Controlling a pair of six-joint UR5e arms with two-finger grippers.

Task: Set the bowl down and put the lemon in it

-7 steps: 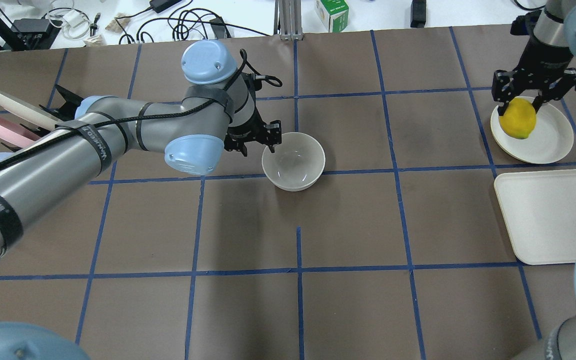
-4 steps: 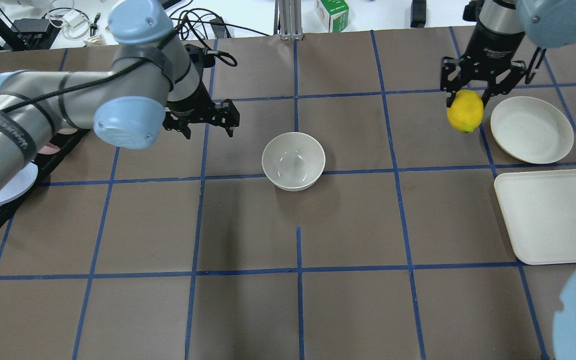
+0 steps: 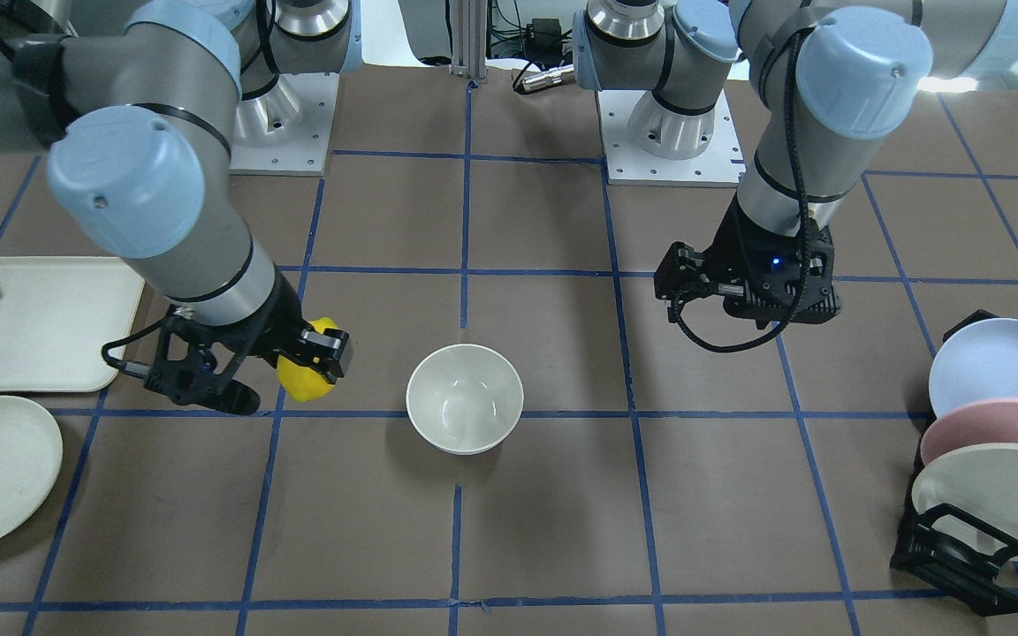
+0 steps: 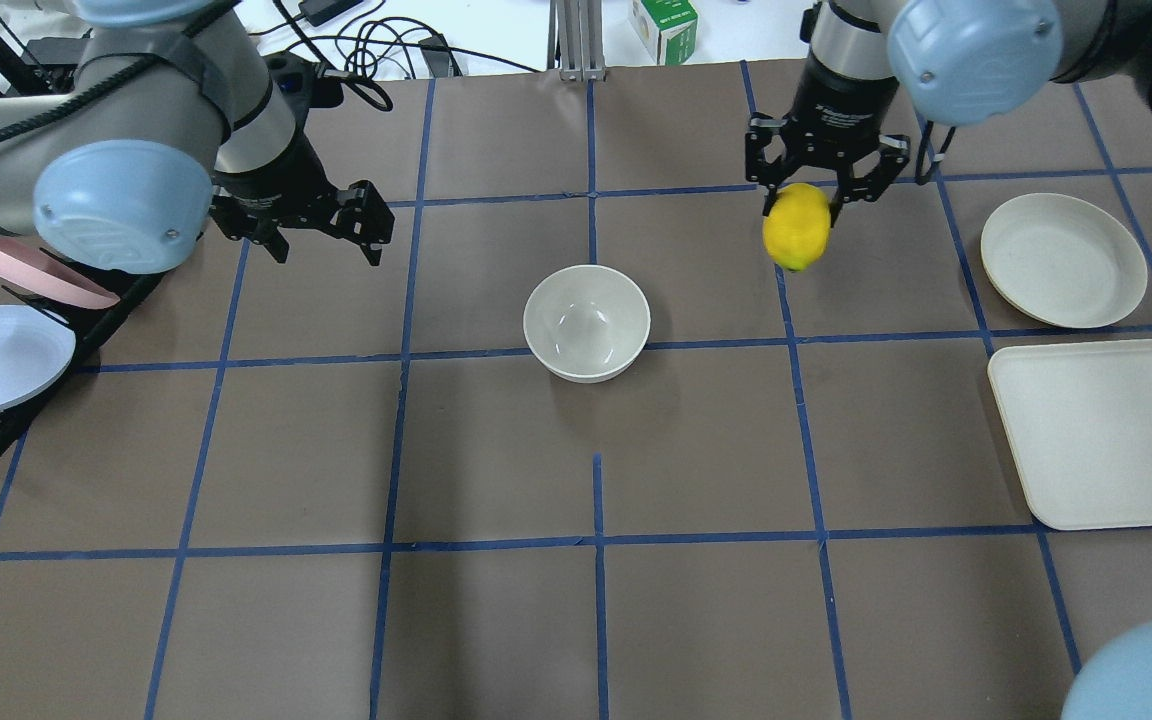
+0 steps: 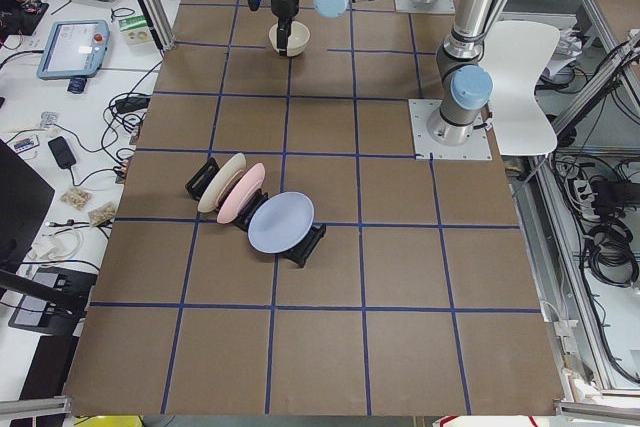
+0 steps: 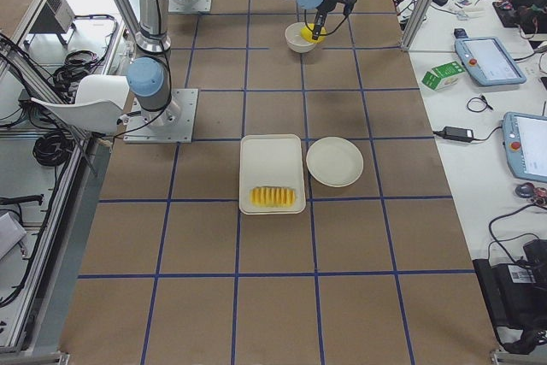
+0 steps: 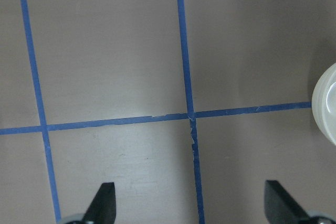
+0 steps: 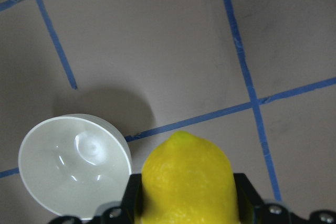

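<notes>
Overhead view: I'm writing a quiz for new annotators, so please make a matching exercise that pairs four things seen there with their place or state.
Things:
1. lemon
2. bowl
3. left end effector
4. round plate

States or places:
A. open, holding nothing
B. empty, next to the tray
C. clamped in the right end effector
D. empty, at the middle of the table

Pairs: 1-C, 2-D, 3-A, 4-B.

Grey arms (image 3: 204,256) — pale-blue joint caps (image 3: 125,181)
</notes>
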